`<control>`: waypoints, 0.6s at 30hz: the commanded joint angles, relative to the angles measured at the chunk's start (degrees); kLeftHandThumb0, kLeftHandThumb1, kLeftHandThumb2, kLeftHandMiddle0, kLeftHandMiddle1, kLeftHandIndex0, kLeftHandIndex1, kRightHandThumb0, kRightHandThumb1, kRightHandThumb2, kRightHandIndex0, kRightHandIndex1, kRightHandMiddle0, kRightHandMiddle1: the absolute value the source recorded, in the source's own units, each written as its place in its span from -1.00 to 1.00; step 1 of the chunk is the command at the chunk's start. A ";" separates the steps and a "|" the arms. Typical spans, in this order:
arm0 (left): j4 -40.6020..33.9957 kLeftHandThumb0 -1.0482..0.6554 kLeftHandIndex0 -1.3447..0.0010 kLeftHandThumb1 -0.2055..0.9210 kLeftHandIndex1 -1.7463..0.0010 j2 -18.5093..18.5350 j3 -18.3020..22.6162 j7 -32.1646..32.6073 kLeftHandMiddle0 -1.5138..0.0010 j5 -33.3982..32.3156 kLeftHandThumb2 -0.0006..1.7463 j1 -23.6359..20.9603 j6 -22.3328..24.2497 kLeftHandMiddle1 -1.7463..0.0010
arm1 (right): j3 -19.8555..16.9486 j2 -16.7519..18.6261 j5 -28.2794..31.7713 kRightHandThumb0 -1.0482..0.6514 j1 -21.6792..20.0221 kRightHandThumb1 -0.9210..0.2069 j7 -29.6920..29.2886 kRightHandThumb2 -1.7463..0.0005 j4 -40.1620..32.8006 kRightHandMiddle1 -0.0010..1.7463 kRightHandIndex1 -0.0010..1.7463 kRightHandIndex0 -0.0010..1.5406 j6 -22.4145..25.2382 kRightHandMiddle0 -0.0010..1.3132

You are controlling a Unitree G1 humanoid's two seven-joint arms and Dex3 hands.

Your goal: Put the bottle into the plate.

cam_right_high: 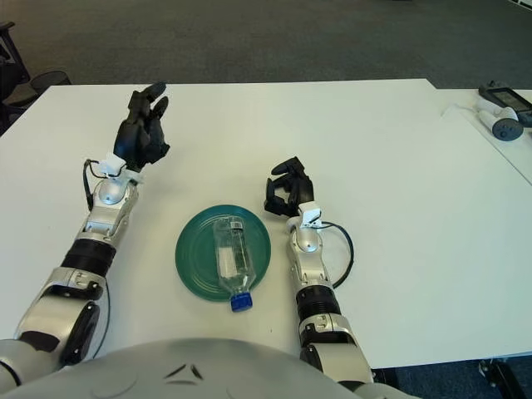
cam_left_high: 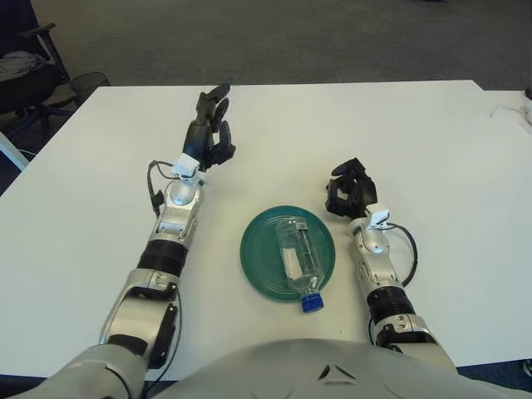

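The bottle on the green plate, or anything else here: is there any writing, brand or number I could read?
None can be read.
Bottle, lying on the green plate: its pale label is too blurred to read.
White tags by the left hand and right hand: no text shows.

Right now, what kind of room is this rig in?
Probably an office or lab: a large white table on grey carpet, an office chair at the far left, and handheld devices lying on a neighbouring table.
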 commanded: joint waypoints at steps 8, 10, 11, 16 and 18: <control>14.34 -0.57 0.58 1.00 -0.93 -5.37 10.25 4.96 0.40 -4.71 -0.13 -1.12 1.68 -0.67 | 0.02 0.28 0.32 0.23 4.35 -0.02 -0.28 -0.45 2.21 1.00 1.00 -0.40 3.30 -0.32; 14.66 -0.37 0.54 0.78 -0.97 -6.98 10.78 5.95 0.39 -4.56 -0.09 -0.31 1.25 -0.83 | 0.03 0.22 0.28 0.23 4.48 -0.01 -0.28 -0.45 2.00 1.00 1.00 -0.39 3.32 -0.31; 14.73 -0.34 0.53 0.73 -0.98 -7.52 10.93 6.27 0.37 -4.43 -0.08 -0.04 1.07 -0.86 | 0.03 0.20 0.26 0.23 4.52 -0.01 -0.28 -0.45 1.95 1.00 1.00 -0.39 3.32 -0.31; 14.64 -0.25 0.45 0.52 -1.00 -9.39 10.75 8.91 0.24 -1.98 0.03 1.25 0.46 -0.98 | 0.12 0.09 0.24 0.23 4.77 0.00 -0.14 -0.46 1.55 1.00 1.00 -0.39 3.46 -0.31; 14.24 -0.27 0.34 0.33 -1.00 -9.54 10.24 10.26 0.04 -0.20 0.18 2.13 0.31 -0.99 | 0.27 0.01 0.15 0.23 4.90 0.00 -0.04 -0.46 1.35 1.00 1.00 -0.39 3.49 -0.31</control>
